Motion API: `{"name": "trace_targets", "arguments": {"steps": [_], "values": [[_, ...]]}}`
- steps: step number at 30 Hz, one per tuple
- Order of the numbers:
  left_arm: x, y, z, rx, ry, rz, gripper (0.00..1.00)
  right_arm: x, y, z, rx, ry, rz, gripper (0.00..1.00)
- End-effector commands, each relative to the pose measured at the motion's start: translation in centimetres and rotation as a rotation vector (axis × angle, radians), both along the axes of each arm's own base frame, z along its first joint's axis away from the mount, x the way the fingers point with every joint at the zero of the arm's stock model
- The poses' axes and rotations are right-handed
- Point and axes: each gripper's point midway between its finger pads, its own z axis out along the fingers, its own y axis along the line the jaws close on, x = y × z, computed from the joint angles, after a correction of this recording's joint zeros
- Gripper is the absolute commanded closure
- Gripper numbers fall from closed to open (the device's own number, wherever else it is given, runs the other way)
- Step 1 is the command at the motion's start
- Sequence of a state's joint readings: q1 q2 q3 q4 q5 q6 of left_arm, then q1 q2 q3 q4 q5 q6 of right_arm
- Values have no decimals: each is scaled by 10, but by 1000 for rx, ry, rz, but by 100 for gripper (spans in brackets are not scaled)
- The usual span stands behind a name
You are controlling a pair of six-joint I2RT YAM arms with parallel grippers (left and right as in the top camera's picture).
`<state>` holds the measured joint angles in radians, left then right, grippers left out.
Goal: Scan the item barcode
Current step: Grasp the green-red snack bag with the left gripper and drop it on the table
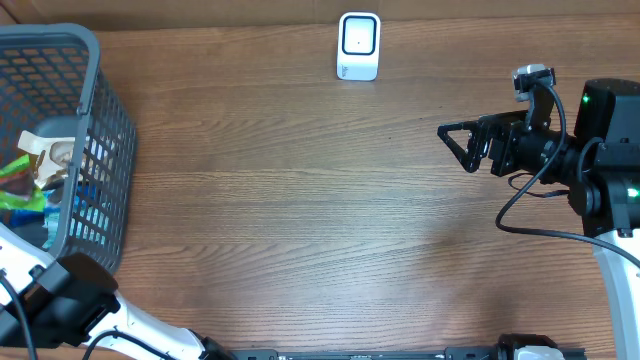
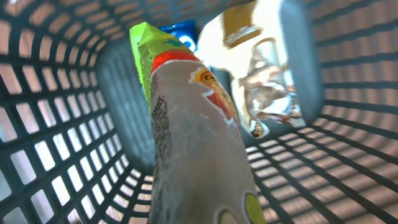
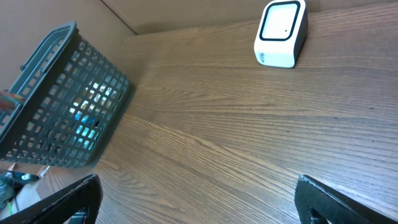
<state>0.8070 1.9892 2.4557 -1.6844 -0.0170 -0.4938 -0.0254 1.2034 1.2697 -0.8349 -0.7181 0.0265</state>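
Risk, grip: the packet [image 2: 193,143] looks glossy and limp. A shallow pinch at one end could let it slide out or droop as it is lifted.
Risk, neighbours: the clear crinkled wrapper [image 2: 267,93] and the blue item [image 2: 180,31] lie right behind the packet. They could drag up with it and spill.
Risk, basket: the basket [image 2: 50,124] has mesh walls close on every side. A tilted lift could catch the packet's far end on the rim and tip the basket.
Risk, scan: no barcode is visible on the packet, so it may reach the scanner [image 1: 358,46] facing the wrong way.
Left gripper: the jaws are pressed together. Its fingertips are out of view, so the pinch on the packet is a judgement.
Packet: in the left wrist view it fills the bottom centre and runs to the upper left, starting where the fingertips should be, inside the basket.
Left arm [image 1: 70,300]: it enters at the lower left of the overhead view, beside the basket.
Scanner: top centre of the overhead view, upright, well apart from the basket.
Right gripper [image 1: 455,145]: spread wide and empty, at the right of the overhead view.
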Motion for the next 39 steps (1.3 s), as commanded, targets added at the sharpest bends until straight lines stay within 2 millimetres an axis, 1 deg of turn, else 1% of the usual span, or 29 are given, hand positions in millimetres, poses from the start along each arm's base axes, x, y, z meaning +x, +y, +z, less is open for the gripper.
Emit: {"name": "trace_targets", "arguments": {"steps": [1,5,9,11,13,14,16,18,20,21,22,23,24,26,27,30,31,34,36,37,38,39], "values": [[5,-27,51,79,-133,-103,96,1,0,12,7,-30,2,1],[4,-50,80,136,-194,-164,96,2,0,12,7,-30,2,1],[17,-93,113,204,-291,-387,95,3,0,13,7,-38,2,1],[23,-125,131,249,-341,-520,96,3,0,13,7,-40,2,1],[28,-155,143,280,-376,-645,96,3,0,13,7,-39,2,1],[31,-174,147,290,-389,-721,96,3,0,13,7,-39,2,1],[34,-209,148,274,-399,-845,96,3,0,13,7,-41,2,1],[36,-238,140,226,-385,-933,96,3,0,13,7,-42,2,1],[43,-272,124,158,-360,-1036,96,3,0,14,7,-42,2,1],[45,-285,114,124,-338,-1071,96,3,0,13,7,-42,2,1],[47,-298,101,88,-299,-1101,96,3,0,14,7,-42,2,1],[50,-307,85,56,-246,-1105,96,3,0,13,7,-40,2,1],[52,-311,52,23,-119,-1039,96,3,0,13,7,-38,2,1],[51,-307,20,22,15,-929,96,2,0,13,7,-36,2,1],[50,-306,1,24,92,-867,96,2,0,13,7,-36,2,1],[45,-305,-44,42,261,-767,96,2,0,13,7,-37,2,1],[44,-310,-76,55,358,-730,96,3,0,13,7,-37,2,1],[46,-325,-117,58,451,-740,96,3,0,13,7,-37,2,1],[47,-332,-137,72,508,-738,95,2,0,13,7,-37,2,1],[48,-336,-144,79,530,-750,89,2,0,13,7,-37,2,1],[49,-338,-149,85,545,-757,68,2,0,13,7,-37,2,1],[49,-340,-152,88,556,-769,39,2,0,13,7,-37,2,1]]}}
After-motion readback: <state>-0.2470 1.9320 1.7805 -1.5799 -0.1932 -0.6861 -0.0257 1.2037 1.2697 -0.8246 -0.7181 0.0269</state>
